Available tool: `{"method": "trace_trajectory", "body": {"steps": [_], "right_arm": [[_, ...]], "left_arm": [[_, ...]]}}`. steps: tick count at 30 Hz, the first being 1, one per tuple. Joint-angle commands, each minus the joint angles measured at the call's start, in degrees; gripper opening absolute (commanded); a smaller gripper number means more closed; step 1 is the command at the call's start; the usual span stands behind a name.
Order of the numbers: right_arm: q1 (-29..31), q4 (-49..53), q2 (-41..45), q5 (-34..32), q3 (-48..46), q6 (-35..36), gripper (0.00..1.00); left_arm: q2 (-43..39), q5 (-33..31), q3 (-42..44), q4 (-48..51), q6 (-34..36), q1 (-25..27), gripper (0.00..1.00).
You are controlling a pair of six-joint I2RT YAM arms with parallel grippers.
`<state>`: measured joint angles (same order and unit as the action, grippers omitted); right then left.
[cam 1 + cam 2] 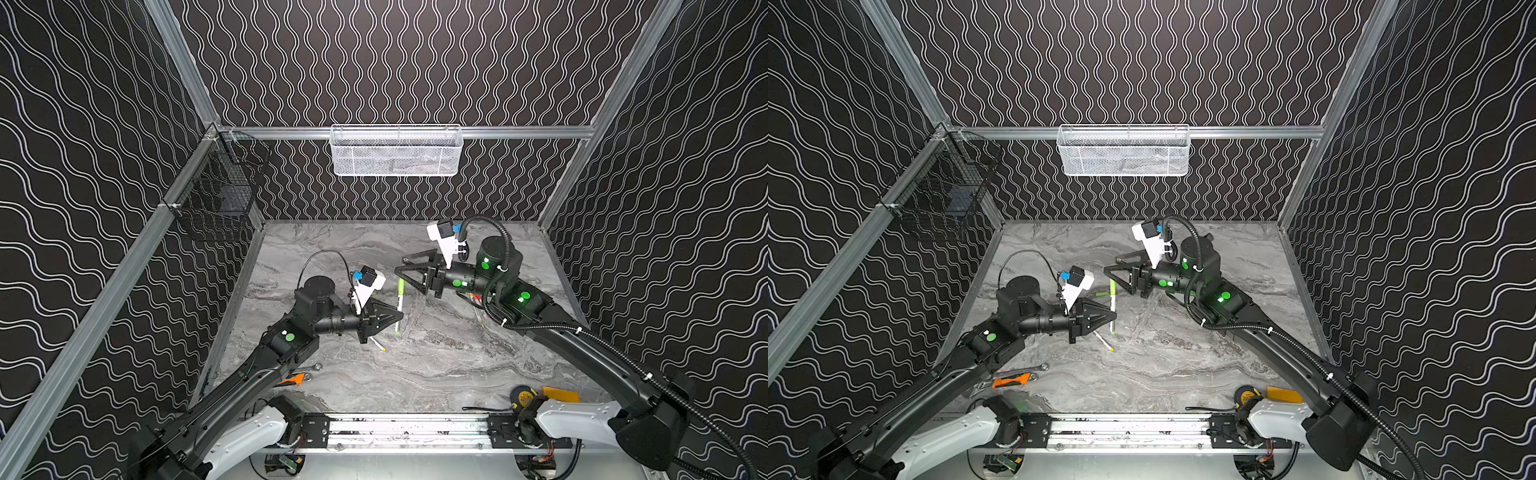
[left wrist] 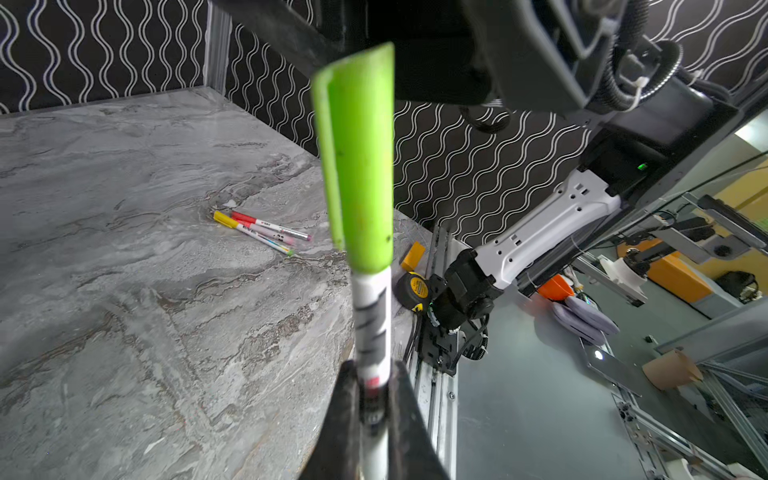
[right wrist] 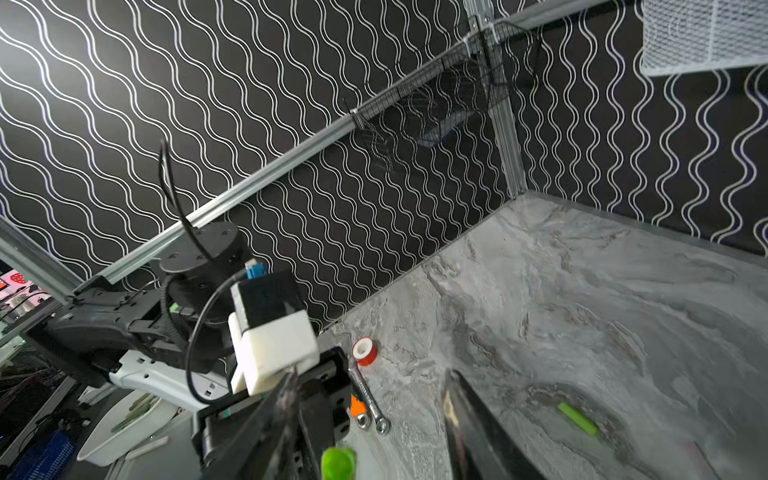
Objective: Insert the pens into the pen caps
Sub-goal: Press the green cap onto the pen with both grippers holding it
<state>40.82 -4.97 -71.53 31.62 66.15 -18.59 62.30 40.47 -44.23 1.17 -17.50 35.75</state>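
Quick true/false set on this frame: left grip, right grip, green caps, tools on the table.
1. The left gripper is shut on a pen with a green cap on it. True.
2. The right gripper grips that cap. False: its jaws stand apart, holding nothing.
3. A second green cap lies loose on the table. True.
4. No tool lies on the table. False: a wrench lies there.

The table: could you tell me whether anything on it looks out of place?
Only a loose green cap, lying alone on the table near the left gripper, whose jaws are shut on an already capped green pen. Nothing looks spilled or damaged.
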Motion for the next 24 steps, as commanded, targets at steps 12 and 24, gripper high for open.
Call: {"method": "trace_trajectory", "body": {"steps": [12, 24], "right_arm": [[2.33, 2.60, -1.63, -2.57, 0.65, 0.73, 0.47], [3.13, 5.54, -3.47, -2.03, 2.30, -0.04, 0.10]], "left_arm": [[-0.41, -5.77, -0.17, 1.40, 2.01, 0.04, 0.00], [-1.20, -7.50, -0.09, 1.56, 2.47, 0.04, 0.00]]}}
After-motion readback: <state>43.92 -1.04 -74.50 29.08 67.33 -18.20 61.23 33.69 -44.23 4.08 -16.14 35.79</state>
